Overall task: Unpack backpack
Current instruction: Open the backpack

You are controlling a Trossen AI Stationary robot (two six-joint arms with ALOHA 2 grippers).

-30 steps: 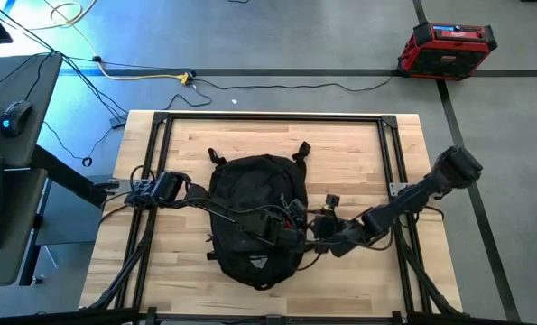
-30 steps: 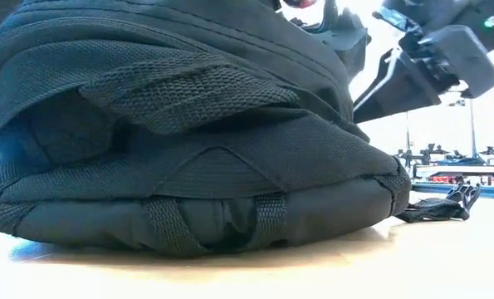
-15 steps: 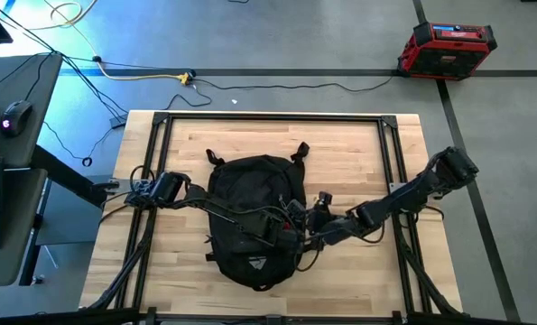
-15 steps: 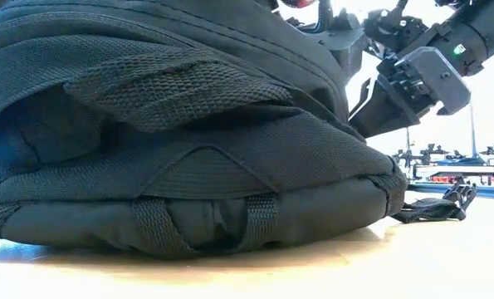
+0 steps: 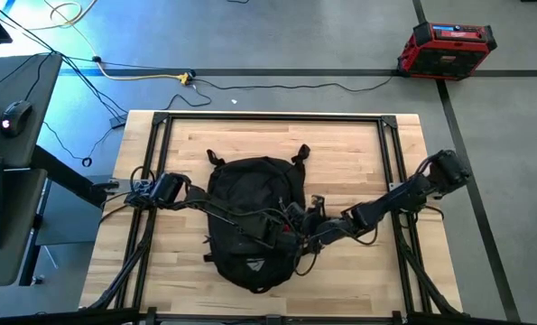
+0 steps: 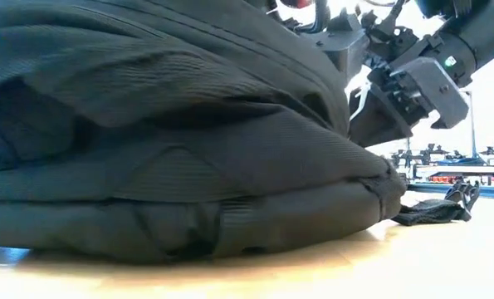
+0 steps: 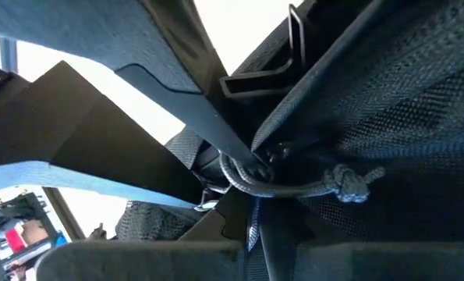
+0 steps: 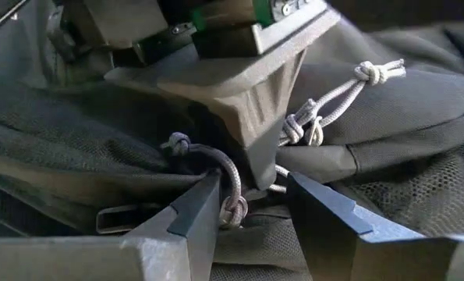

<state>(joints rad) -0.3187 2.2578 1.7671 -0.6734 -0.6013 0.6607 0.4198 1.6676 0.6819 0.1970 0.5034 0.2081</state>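
Observation:
The black backpack (image 5: 250,217) lies flat on its back in the middle of the wooden table, white logo (image 5: 255,266) toward the near edge. Grey knotted zipper pull cords (image 8: 317,117) lie on its right side. My left gripper (image 8: 253,176) reaches over the backpack from the left and is shut on one grey cord (image 7: 294,187). My right gripper (image 8: 251,195) comes in from the right, slanting down, and is open. Its two fingers (image 8: 193,211) stand on either side of the left gripper's tip and the cord; whether they touch the cord I cannot tell. My left gripper pinches a grey zipper pull cord (image 8: 220,168) between its shut fingertips, coming at it from above and from the table's left, slanting down. The cord loops out beside the tips, with a knot (image 7: 348,181) hanging free. The backpack stays on the table.
A loose strap with a buckle (image 6: 450,199) lies on the table right of the backpack. The top loop (image 5: 216,159) and a strap end (image 5: 300,152) point toward the far edge. Black frame rails (image 5: 160,126) border the table. Bare wood shows left and right of the backpack.
My right gripper has gone down and toward the table's left, in to the backpack's right side, tipping further downward, until its fingers stand around the left gripper's tip. The backpack's near-side fabric has sagged and shifted. My left gripper has stayed shut on the cord.

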